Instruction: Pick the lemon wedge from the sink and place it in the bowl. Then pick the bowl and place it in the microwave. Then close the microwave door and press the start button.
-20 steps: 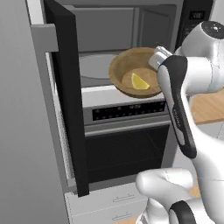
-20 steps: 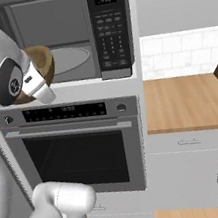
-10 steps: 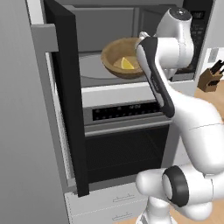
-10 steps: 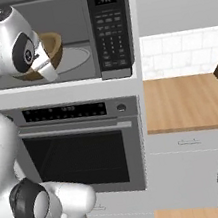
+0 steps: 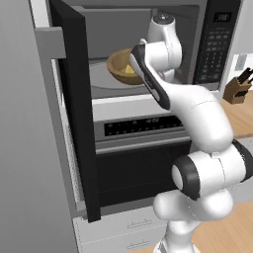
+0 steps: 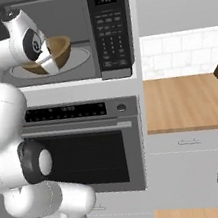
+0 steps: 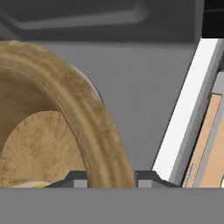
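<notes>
Two dark fingertips (image 7: pixel 146 178) of the gripper (image 7: pixel 110 179) straddle the rim of the bowl (image 7: pixel 83 118), closed on it, one tip inside and one outside. Bowl: brown wood, tilted, held inside the cavity of the microwave (image 5: pixel 217 44) above its round glass plate (image 6: pixel 79 60). Lemon wedge (image 5: pixel 129 69): yellow, lying in the bowl. Microwave door (image 5: pixel 74 99): swung wide open at the left. Below: oven (image 6: pixel 88 150) with horizontal handle. Right of it: wooden counter (image 6: pixel 191 101) carrying a knife block (image 5: pixel 237 88).
</notes>
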You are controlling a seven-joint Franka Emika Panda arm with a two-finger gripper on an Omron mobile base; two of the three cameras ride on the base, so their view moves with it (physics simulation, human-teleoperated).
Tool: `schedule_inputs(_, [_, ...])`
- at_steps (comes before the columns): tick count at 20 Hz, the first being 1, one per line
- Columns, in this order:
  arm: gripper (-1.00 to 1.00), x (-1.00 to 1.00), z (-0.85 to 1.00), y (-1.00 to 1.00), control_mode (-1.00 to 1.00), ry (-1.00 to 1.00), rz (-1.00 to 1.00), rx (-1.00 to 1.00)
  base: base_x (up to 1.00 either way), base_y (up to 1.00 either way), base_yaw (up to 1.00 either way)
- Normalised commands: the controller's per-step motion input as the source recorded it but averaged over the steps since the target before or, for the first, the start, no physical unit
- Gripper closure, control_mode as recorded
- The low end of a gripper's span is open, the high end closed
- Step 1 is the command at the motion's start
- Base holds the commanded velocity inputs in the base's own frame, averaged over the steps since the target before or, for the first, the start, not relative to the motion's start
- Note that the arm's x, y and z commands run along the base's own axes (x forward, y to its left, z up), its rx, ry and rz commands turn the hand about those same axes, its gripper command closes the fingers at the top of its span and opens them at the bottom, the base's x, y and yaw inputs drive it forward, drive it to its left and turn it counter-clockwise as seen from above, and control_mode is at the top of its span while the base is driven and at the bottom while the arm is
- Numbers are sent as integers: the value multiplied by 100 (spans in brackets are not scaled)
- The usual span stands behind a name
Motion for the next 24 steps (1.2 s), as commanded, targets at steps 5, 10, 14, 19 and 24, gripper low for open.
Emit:
schedule_inputs(5, [-100, 74, -24, 21, -100, 0, -7, 0, 0, 0, 0])
schedule_inputs(10, [-100, -19, -11, 9, -100, -7, 0, 0, 0, 0, 0])
schedule_inputs(14, [-100, -100, -11, -3, -100, -20, 0, 0, 0, 0, 0])
schedule_inputs(19, [-100, -100, -40, -20, -100, -17, 1, 0, 0, 0, 0])
schedule_inputs(24, [-100, -100, -60, -17, -100, -5, 13, 5, 0, 0, 0])
